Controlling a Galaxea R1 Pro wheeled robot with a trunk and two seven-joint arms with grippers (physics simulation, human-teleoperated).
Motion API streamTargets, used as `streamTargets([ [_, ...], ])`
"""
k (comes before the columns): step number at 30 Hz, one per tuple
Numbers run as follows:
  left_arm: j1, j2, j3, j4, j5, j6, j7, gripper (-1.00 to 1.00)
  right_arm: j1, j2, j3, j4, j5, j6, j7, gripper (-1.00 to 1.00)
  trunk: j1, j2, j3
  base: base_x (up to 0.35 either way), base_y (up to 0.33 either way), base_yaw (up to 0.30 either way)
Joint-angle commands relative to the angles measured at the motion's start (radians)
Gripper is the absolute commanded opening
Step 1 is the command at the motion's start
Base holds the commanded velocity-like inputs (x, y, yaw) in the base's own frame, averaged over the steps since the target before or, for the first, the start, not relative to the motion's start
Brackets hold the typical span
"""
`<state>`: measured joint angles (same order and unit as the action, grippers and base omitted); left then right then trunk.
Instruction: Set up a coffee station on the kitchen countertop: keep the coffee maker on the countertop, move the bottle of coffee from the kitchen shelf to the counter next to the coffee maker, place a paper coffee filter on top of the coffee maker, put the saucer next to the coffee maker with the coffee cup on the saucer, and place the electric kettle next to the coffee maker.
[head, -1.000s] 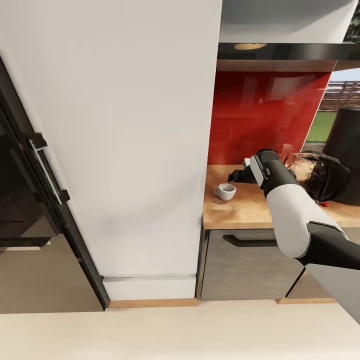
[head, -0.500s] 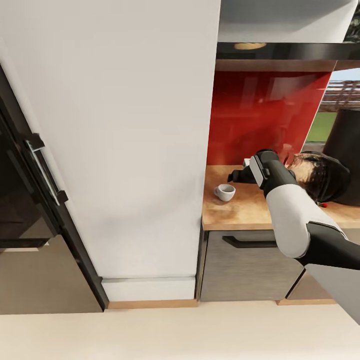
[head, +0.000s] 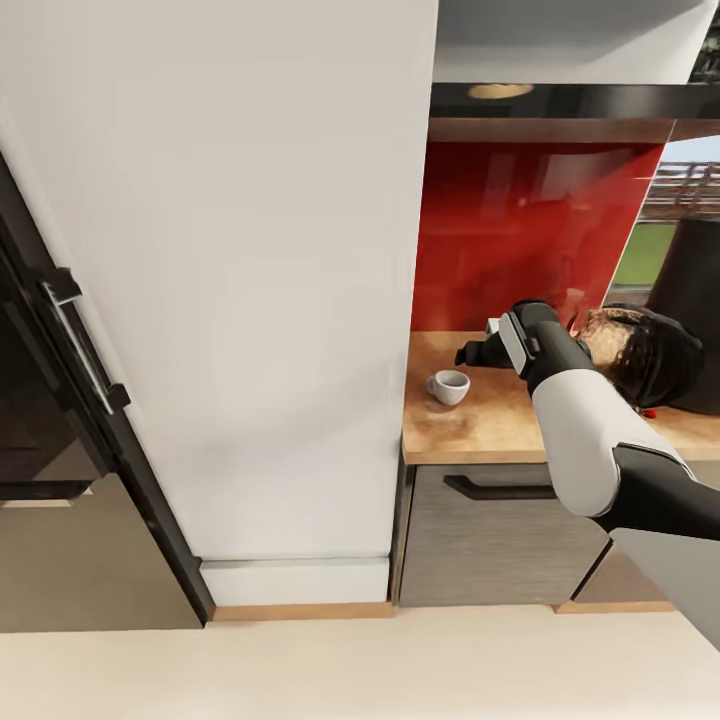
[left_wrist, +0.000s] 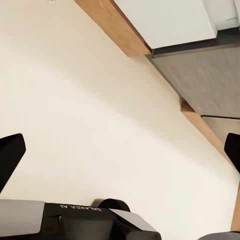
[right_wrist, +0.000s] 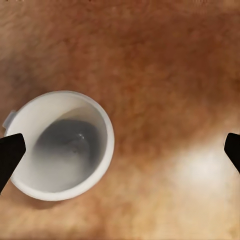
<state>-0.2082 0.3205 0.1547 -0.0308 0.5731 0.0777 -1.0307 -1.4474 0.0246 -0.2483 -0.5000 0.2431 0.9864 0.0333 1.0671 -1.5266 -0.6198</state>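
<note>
The white coffee cup (head: 449, 386) stands upright and empty on the countertop (head: 480, 425), close to the tall white cabinet. My right gripper (head: 470, 353) hovers just above and behind it. In the right wrist view the coffee cup (right_wrist: 60, 145) lies under one fingertip of the open right gripper (right_wrist: 120, 150), with bare countertop (right_wrist: 165, 75) under the rest. The glass electric kettle (head: 640, 350) sits behind my right forearm. A glossy black kitchen shelf (head: 580, 100) hangs above, with a yellow-gold oval (head: 500, 91) on it, seemingly the coffee bottle's lid. My left gripper (left_wrist: 120, 150) is open over the floor.
A tall white cabinet (head: 230, 280) fills the left of the counter nook, with a dark oven front and handle (head: 80, 340) beside it. A red backsplash (head: 530, 230) backs the counter. A tall dark body (head: 690, 280) stands at the right edge. A grey drawer (head: 480, 540) lies below.
The whole head view has drifted slightly, so the camera moved. The cup has shifted slightly left and nearer relative to my right gripper.
</note>
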Motion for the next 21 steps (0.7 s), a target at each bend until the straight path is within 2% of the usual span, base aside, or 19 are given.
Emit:
streamTargets([
  [1,0.0,0.0,0.008,0.0,-0.004,0.008,-0.004,1.0,-0.001,0.001,-0.008,-0.001,0.008,0.003,0.003,1.0,0.0,0.0,-0.001,0.159,-0.001,0.0],
  [7,0.0,0.0,0.008,0.0,-0.004,0.008,-0.002,1.0,-0.001,0.0,-0.008,0.0,0.007,0.003,0.003,1.0,0.0,0.0,-0.001,0.101,0.0,0.0],
  [21,0.0,0.0,0.008,0.0,-0.004,0.008,-0.002,1.0,0.004,-0.003,-0.008,0.0,0.008,0.003,0.003,1.0,0.0,0.0,-0.001,0.008,-0.043,0.0],
])
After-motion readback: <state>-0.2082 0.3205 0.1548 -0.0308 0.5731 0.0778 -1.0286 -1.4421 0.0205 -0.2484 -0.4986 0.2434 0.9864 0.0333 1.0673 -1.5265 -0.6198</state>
